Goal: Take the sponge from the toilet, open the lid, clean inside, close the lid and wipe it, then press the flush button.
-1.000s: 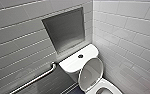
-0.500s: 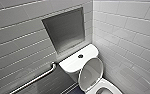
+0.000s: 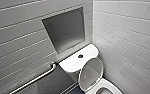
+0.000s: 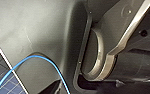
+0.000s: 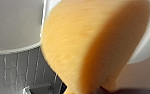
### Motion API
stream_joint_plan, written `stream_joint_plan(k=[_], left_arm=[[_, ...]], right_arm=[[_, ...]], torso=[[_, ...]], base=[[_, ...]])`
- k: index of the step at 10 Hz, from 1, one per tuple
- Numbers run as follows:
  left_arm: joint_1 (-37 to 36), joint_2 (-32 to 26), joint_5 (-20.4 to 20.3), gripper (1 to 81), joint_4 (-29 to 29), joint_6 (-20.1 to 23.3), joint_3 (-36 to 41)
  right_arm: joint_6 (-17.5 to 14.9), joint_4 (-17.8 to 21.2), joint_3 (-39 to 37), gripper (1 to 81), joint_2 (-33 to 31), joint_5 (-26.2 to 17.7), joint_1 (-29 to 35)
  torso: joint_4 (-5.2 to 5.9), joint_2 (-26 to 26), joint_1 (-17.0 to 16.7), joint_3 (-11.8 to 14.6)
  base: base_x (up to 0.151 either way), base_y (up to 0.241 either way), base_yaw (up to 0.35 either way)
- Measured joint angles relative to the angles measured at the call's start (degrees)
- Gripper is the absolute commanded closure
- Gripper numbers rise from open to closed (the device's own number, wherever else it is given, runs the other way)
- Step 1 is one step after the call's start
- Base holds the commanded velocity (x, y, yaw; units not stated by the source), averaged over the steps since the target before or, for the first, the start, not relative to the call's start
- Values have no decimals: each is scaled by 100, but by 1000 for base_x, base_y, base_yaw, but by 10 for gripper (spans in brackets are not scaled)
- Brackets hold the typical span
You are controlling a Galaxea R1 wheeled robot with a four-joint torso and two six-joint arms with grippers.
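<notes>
The white toilet (image 3: 73, 65) stands in the corner of the tiled walls. Its lid (image 3: 91, 73) is raised and leans back against the cistern, and the bowl rim (image 3: 108, 86) lies open below it. The round dark flush button (image 3: 80, 56) sits in the middle of the cistern top. The orange-yellow sponge (image 5: 91, 42) looms large and blurred in the right wrist view, with my right gripper (image 5: 101, 88) shut on its lower end. White ceramic of the toilet (image 5: 16, 22) curves behind the sponge.
A steel grab bar (image 3: 36, 78) runs along the left wall beside the cistern. A grey recessed niche (image 3: 64, 30) sits in the wall above it. In the left wrist view a blue cable (image 4: 48, 62) crosses the robot's body over dark floor tiles (image 4: 1, 75).
</notes>
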Motion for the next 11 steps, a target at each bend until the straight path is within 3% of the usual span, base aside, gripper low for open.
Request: stream_joint_plan(k=[4, 5, 6, 9, 10, 11], left_arm=[[0, 0, 2, 10, 0, 0, 2], [-2, 0, 0, 10, 0, 0, 4], [0, 1, 2, 10, 2, 0, 17], [6, 1, 6, 10, 2, 2, 22], [23, 1, 11, 10, 5, 0, 23], [39, 4, 11, 10, 5, 0, 26]], right_arm=[[-5, -20, 102, 811, -52, -924, 796], [-5, -23, 101, 811, -100, -1031, 898], [-9, -22, 96, 811, -89, -1017, 942], [6, -20, 61, 811, 190, -1276, 1198], [20, -4, -41, 811, 325, -1304, 1386], [20, 29, -177, 811, 429, -1346, 1513]], torso=[[7, 0, 0, 0], [68, 0, 0, 0], [199, 0, 0, 0], [750, 0, 0, 0], [835, 0, 0, 0], [846, 0, 0, 0]], base=[[0, 0, 0], [0, 0, 0], [0, 0, 0], [0, 0, 0], [0, 0, 0], [0, 0, 0]])
